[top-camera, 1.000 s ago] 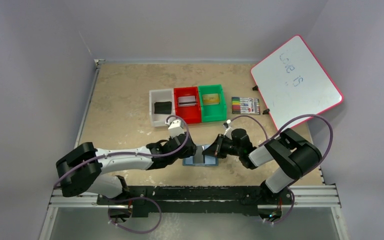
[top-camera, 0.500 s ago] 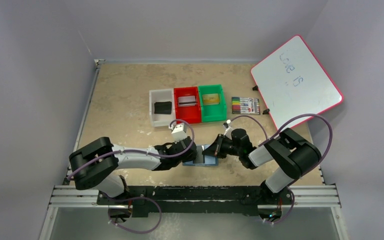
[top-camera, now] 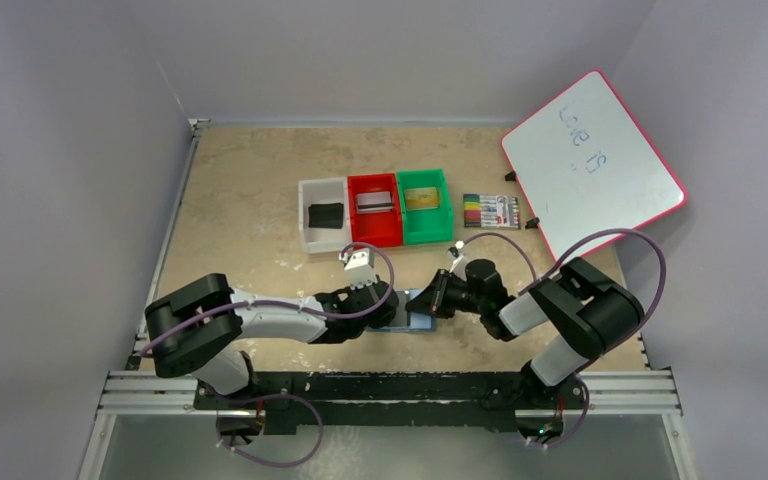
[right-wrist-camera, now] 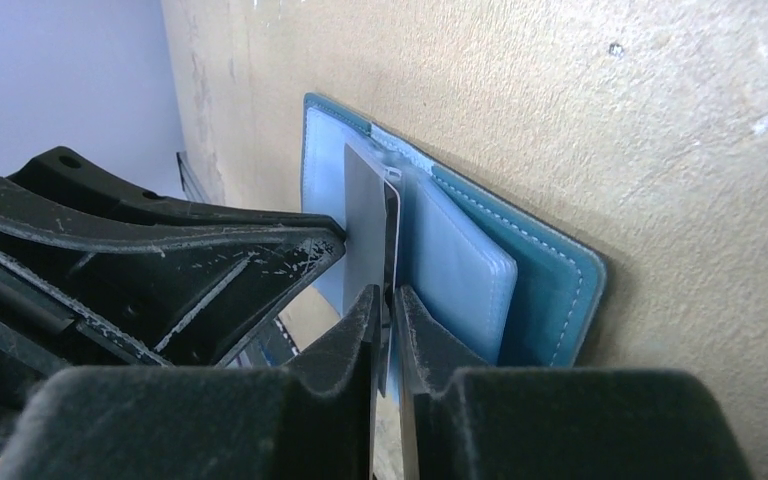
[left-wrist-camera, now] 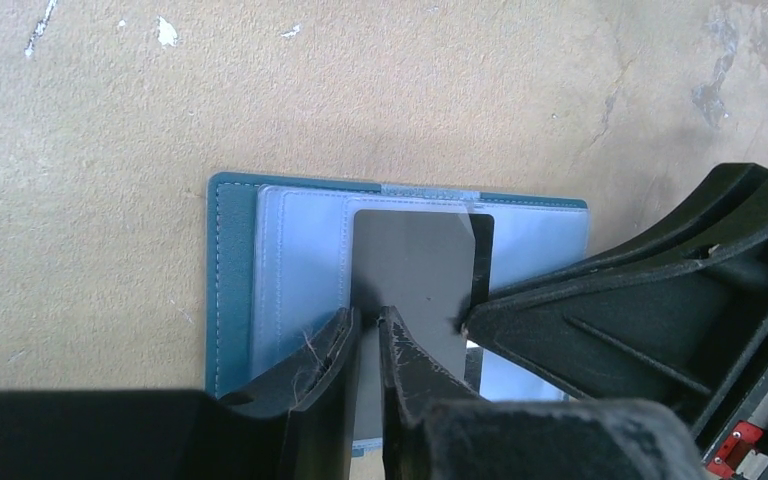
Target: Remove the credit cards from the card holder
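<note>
On the card holder, the grey card is pinched by the right jaws; the left jaws' grip cannot be told. It should be slid straight out.

Soft, even light, faint shadows; top view sharp; left tool blurred in foreground (wrist view).

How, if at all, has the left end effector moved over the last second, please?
Yes: the left end effector moved down, toward the table.
</note>
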